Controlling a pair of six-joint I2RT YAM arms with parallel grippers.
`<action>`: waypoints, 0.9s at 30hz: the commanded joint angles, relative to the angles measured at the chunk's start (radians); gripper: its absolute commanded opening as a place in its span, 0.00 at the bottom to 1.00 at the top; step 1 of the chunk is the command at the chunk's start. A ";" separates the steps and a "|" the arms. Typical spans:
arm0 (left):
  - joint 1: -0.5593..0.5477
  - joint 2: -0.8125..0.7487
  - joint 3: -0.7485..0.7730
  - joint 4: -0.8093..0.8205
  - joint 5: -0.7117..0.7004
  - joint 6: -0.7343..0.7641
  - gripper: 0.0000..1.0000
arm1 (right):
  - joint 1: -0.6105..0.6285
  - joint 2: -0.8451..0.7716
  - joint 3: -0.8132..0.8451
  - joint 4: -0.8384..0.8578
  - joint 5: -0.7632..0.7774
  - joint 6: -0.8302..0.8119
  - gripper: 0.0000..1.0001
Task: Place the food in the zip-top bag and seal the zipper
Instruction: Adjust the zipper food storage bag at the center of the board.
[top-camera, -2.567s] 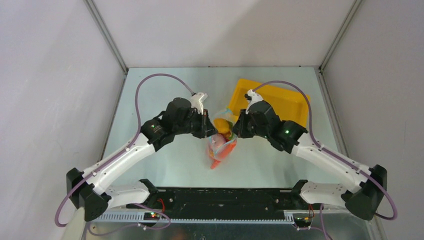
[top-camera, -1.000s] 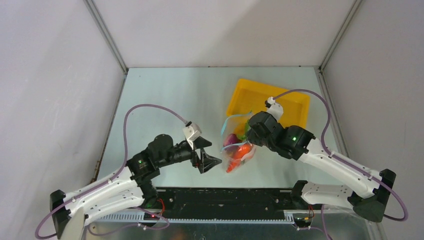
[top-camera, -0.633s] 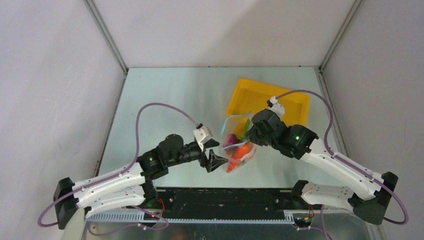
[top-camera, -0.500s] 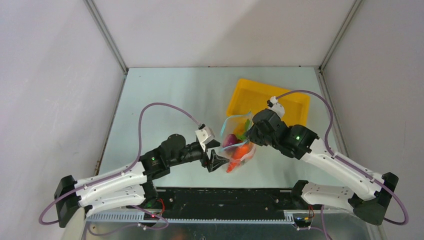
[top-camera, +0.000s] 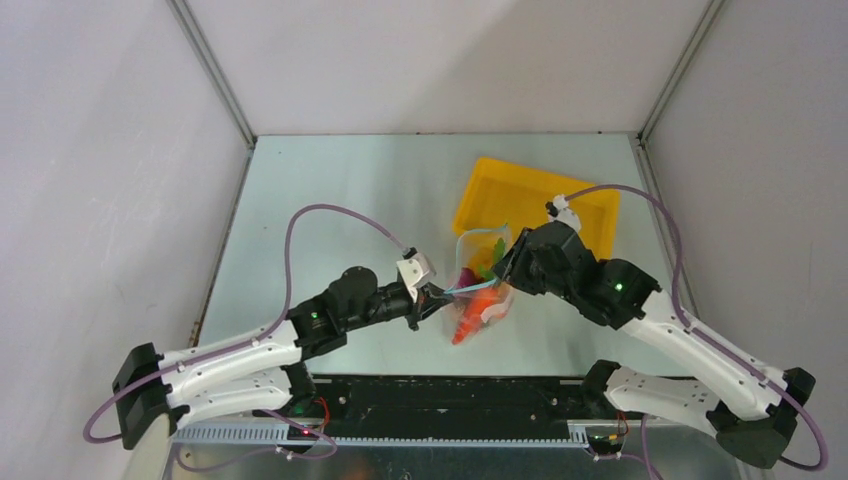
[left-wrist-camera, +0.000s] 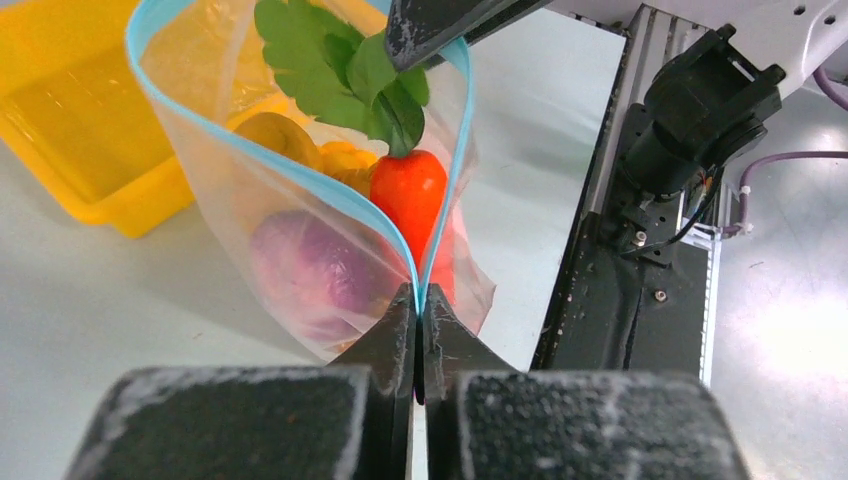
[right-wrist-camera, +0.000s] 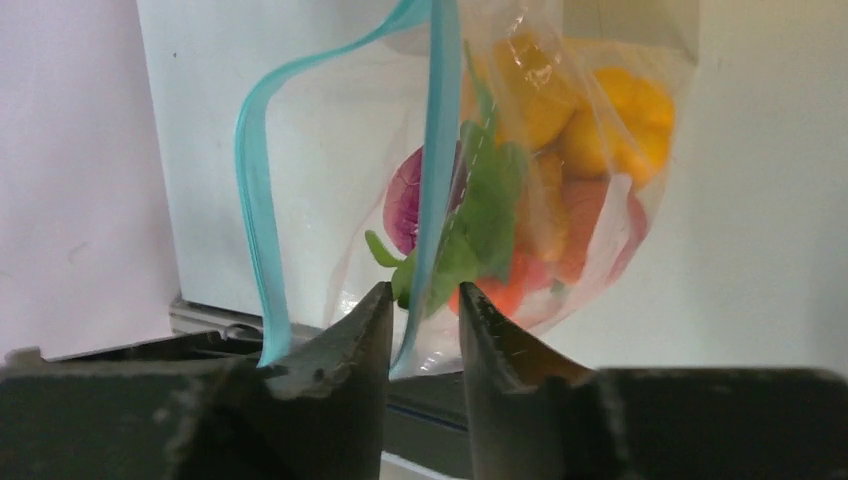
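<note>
So right now your left gripper (left-wrist-camera: 420, 300) is pinching down tight on the zipper (right-wrist-camera: 441, 120). Its 2 fingers are squeezing together on the teal strip right at 1 end of the mouth, on the side facing away from the yellow tray (top-camera: 530, 195). The zip-top bag (top-camera: 480, 300) is sitting just off the tray's near edge, toward the arm bases, over the table (top-camera: 330, 200). Its mouth is gaping open in a loop toward the tray. All the food I can see is sitting inside it: the carrot (left-wrist-camera: 408, 195) is standing with its green leaf (left-wrist-camera: 330, 60) poking up toward the opening, the purple onion (left-wrist-camera: 310, 265) is lying beside it, and the yellow fruit (right-wrist-camera: 620, 120) is bunching up on the tray side. Your right gripper (right-wrist-camera: 425, 300) is hanging at the tray end of the mouth with its fingers standing a little apart. 1 side of the teal strip is running down through that gap, so it isn't clamping anything as far as I can tell.
</note>
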 joint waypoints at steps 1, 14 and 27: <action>-0.005 -0.072 -0.009 0.040 -0.011 0.076 0.00 | -0.041 -0.106 0.000 0.057 -0.011 -0.220 0.54; 0.020 -0.223 -0.066 -0.068 0.085 0.278 0.00 | -0.123 -0.314 -0.068 0.268 -0.175 -1.143 0.98; 0.044 -0.214 -0.019 -0.158 0.132 0.266 0.00 | -0.490 -0.189 -0.007 0.243 -0.461 -0.653 1.00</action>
